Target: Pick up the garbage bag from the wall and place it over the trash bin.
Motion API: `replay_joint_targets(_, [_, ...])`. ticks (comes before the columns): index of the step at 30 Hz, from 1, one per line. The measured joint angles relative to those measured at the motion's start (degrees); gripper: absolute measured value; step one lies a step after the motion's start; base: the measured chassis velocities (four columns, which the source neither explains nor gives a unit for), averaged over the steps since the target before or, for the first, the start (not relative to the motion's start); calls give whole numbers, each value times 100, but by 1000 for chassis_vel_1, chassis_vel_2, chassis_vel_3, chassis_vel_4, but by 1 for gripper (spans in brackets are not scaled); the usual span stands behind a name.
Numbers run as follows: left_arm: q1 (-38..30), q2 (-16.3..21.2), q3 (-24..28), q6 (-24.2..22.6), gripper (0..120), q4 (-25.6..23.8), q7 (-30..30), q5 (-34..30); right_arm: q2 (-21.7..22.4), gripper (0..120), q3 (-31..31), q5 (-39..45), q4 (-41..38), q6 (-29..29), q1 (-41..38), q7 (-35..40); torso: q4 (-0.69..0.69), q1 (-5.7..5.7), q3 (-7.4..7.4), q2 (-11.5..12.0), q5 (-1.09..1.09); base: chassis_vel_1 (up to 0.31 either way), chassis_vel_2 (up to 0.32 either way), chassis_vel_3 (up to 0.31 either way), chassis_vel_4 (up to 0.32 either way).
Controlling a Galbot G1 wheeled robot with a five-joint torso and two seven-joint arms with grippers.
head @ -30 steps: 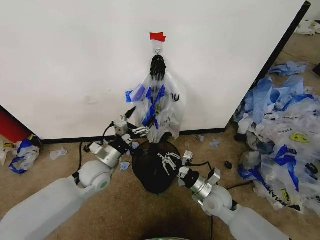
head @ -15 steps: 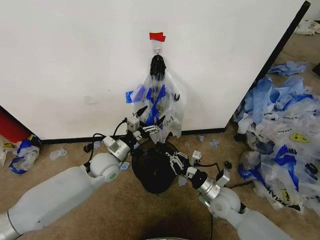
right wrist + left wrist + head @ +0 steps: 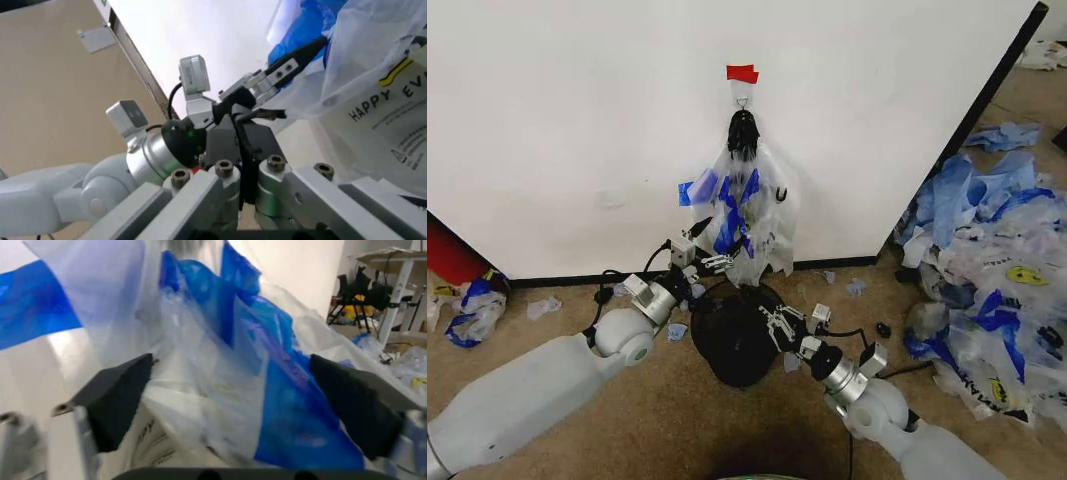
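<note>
- Garbage bag (image 3: 745, 218): translucent white, blue edges, crumpled, hanging on wall (image 3: 577, 120) hook.
- Left gripper (image 3: 712, 262): fingers spread around bag's lower folds.
- Right gripper (image 3: 777, 322): over trash bin (image 3: 732, 345); fingers closed.

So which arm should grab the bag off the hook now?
Left, probably. The left gripper is at the bag's lower edge, its open fingers either side of the plastic in the left wrist view. The right gripper sits lower, over the bin, apart from the bag.
</note>
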State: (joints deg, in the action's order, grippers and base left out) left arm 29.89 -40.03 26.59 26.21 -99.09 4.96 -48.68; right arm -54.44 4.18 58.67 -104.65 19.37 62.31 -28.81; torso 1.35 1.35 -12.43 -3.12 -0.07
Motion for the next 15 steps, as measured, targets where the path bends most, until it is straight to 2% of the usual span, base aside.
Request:
replay_joint_targets(6, [-135, -17, 28, 9, 78, 140, -4, -55, -27, 0, 15, -58, 0, 11, 32, 32, 1, 0, 0, 0, 0, 0, 0, 0, 0])
replay_joint_targets(15, [-258, -43, 111, 2, 77, 167, -2, -124, -23, 0, 10, -121, 19, 28, 78, 137, 0, 0, 0, 0, 0, 0, 0, 0, 0])
